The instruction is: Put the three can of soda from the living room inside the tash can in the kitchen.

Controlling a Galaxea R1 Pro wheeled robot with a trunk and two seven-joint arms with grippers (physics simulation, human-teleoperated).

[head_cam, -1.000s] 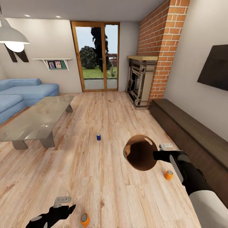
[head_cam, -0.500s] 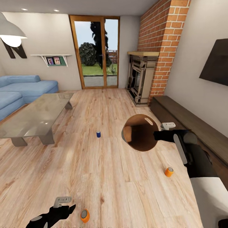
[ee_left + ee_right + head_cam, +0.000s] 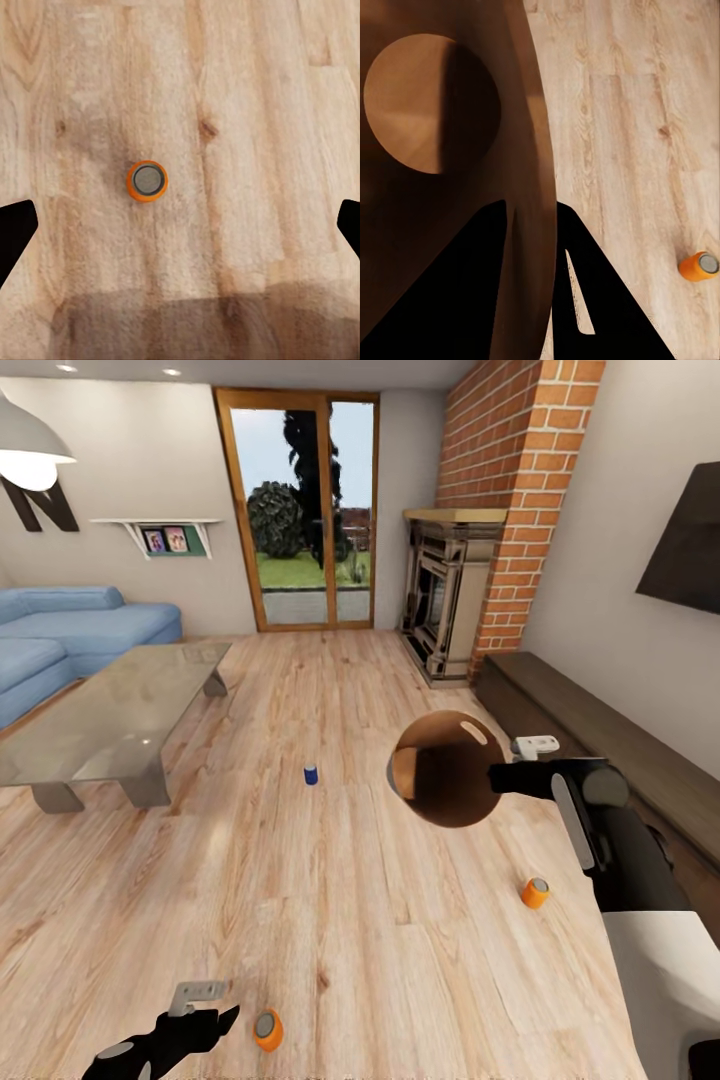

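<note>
My right gripper (image 3: 505,778) is clamped on the rim of the trash can (image 3: 447,770), one finger inside the wall and one outside as the right wrist view shows (image 3: 534,247), and it holds the bin off the floor, tipped so its coppery-brown inside faces me. My left gripper (image 3: 205,1010) hangs low at the near left with its fingers spread wide and nothing between them. In the left wrist view an orange can (image 3: 146,181) stands upright on the wooden floor (image 3: 247,112) straight ahead of those fingers, centred between the two dark tips, silver top facing the camera; in the head view that same can (image 3: 267,1030) sits just to the right of the left gripper, so I judge the left arm is the nearer one and the reach is mostly a straight descent along the can's upright axis. A second orange can (image 3: 535,892) stands on the floor at the right, near and below the held bin. The dark blue can (image 3: 311,774) stands farther off in mid-floor, between the glass coffee table (image 3: 110,725) on the left and the bin
</note>
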